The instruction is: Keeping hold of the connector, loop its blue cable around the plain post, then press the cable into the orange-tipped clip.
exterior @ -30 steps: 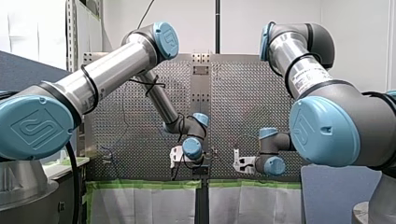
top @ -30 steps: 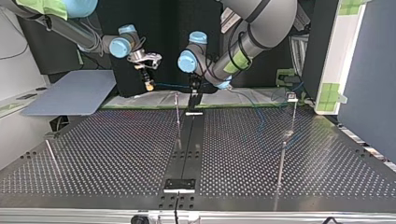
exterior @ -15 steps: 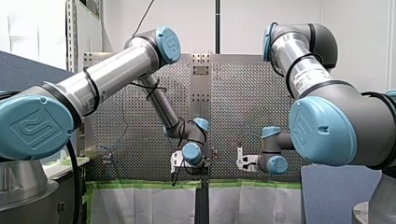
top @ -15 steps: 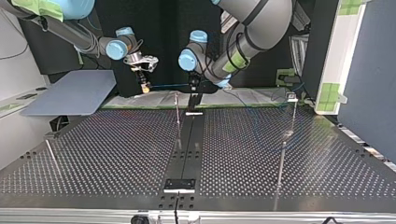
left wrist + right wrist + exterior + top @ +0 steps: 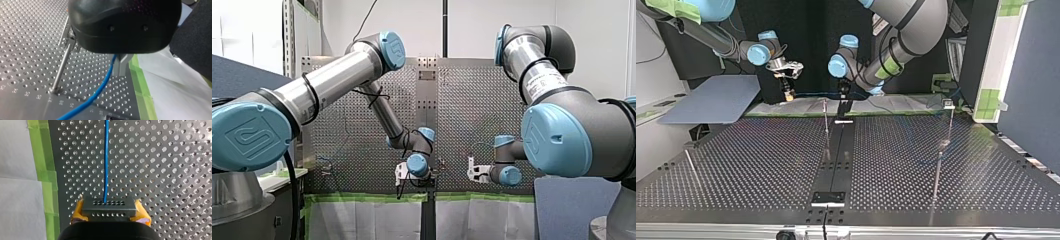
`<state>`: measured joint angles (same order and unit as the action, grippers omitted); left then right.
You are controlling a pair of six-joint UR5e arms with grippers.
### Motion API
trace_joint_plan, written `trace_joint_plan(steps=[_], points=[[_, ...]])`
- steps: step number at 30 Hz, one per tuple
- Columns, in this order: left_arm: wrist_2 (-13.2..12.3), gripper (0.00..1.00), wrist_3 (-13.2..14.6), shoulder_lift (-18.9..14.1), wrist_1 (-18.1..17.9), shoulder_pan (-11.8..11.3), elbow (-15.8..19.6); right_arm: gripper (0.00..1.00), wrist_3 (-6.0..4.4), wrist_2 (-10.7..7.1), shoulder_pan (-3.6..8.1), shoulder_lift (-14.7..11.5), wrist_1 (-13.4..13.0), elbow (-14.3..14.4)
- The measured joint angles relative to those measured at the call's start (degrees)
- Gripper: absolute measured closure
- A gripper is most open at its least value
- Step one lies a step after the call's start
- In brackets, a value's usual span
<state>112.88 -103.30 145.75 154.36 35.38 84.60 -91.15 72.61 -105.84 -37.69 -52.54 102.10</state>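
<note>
— Right claw [image 5: 109, 212]: how is it held?
— Pointed down near the surface [image 5: 162, 170] edge, its yellow pads [image 5: 78, 210] are clamped on the connector [image 5: 108, 207].
— Where is the blue cable [image 5: 106, 160] run?
— It is stretched level from the connector to my left claw [image 5: 121, 71], whose metal fingers [image 5: 117, 66] are pressed together on it, just beside the post with the orange-tipped clip.

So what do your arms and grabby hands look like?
Both arms are shiny silver tubes with grey joints and round light-blue caps stamped with a logo. My left arm wears black cables and bands; my right arm has a printed label. My left gripper has a rounded black body. My right gripper is black too, with yellow pads.
</note>
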Motion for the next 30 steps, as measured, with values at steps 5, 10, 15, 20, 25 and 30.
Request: trace_joint_plan(steps=[5,10,15,20,25,30], points=[[-0.1,1.00,0.1,0.0,0.1,-0.1,-0.1,1.00,0.24,-0.02,0.10,0.0,0.0,0.0],[0.7,1.00,0.8,-0.1,0.7,0.3,-0.1,1.00,0.59,-0.01,0.09,0.0,0.0,0.0],[2.2,1.00,2.3,-0.1,2.1,0.9,-0.1,1.00,1.31,0.02,0.12,-0.1,0.3,0.0],[3.6,1.00,2.9,-0.9,2.8,1.8,0.0,1.00,3.64,0.15,0.12,-0.1,1.4,0.0],[3.9,1.00,3.0,-2.4,3.3,2.6,0.2,1.00,5.65,-0.17,0.12,-1.0,2.0,0.7],[3.7,1.00,2.8,-3.5,3.6,3.0,0.2,1.00,5.94,-0.13,0.18,-2.5,2.4,1.2]])
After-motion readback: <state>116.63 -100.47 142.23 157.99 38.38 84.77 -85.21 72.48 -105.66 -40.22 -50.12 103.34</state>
